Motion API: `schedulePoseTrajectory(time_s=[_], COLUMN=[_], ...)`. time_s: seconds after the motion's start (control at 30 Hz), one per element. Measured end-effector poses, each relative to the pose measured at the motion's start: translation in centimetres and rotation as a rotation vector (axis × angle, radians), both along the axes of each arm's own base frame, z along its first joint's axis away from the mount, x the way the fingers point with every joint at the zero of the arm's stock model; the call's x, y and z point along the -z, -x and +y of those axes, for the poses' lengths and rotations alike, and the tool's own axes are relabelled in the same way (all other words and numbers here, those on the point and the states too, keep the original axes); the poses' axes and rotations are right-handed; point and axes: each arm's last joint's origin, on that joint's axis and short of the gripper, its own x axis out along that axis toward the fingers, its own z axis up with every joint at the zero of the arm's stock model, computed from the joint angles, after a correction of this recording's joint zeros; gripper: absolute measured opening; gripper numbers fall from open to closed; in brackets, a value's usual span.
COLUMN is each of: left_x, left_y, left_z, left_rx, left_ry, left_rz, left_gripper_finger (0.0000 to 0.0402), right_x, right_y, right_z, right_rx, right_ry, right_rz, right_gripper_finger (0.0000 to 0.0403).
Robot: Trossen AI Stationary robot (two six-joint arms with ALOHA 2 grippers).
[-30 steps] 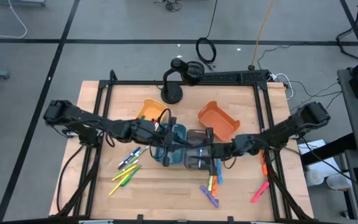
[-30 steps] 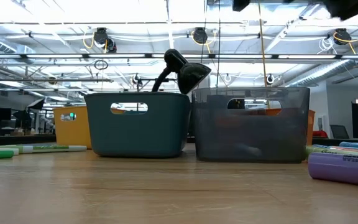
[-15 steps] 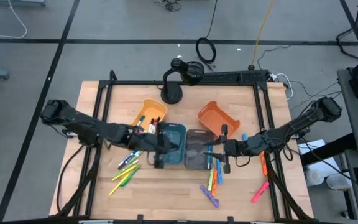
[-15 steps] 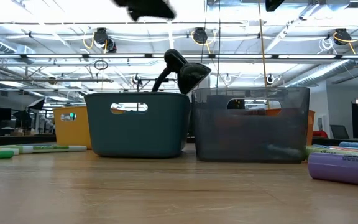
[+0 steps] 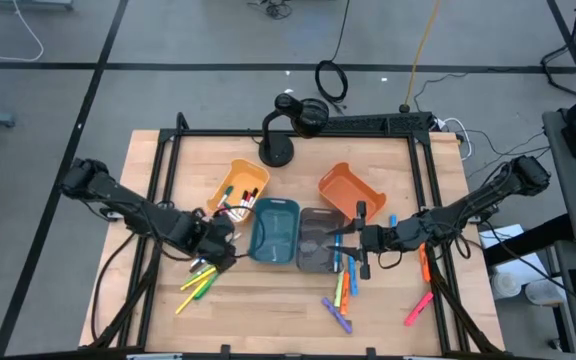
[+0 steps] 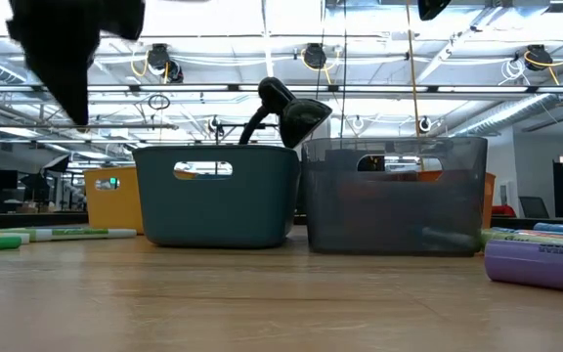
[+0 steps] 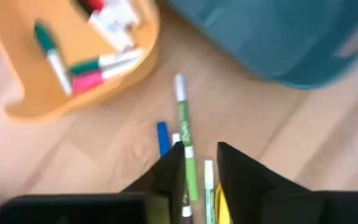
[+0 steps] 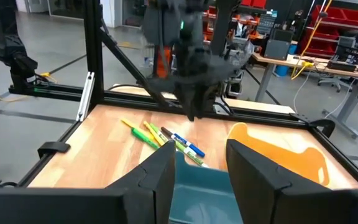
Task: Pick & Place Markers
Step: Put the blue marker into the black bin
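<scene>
Two bins (image 5: 296, 236) sit side by side mid-table, markers (image 5: 202, 272) lying left and right of them.

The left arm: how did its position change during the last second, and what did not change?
The left gripper drew back from above the teal bin to the markers on the table left of that bin, and its fingers now stand apart. The right gripper pulled away from the grey bin to its right side half a second ago and has held there. Bins and loose markers kept their places.
</scene>
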Motion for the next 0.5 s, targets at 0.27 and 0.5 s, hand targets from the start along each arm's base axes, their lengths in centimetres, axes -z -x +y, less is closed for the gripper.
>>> schedulePoseTrajectory(time_s=[0.27,0.5], left_x=[4.8,8.3], left_y=[1.9,3.7], left_z=[1.2,1.7], left_rx=[-0.114,-0.144], left_ry=[-0.001,0.085], left_rz=[0.159,0.230], left_gripper_finger=[0.0178,0.0184], right_x=[0.0,0.0], right_y=[0.0,0.0], right_z=[0.0,0.0], right_rx=[0.000,-0.001], right_ry=[0.003,0.011], right_rz=[-0.001,0.000], right_gripper_finger=[0.0130,0.0130])
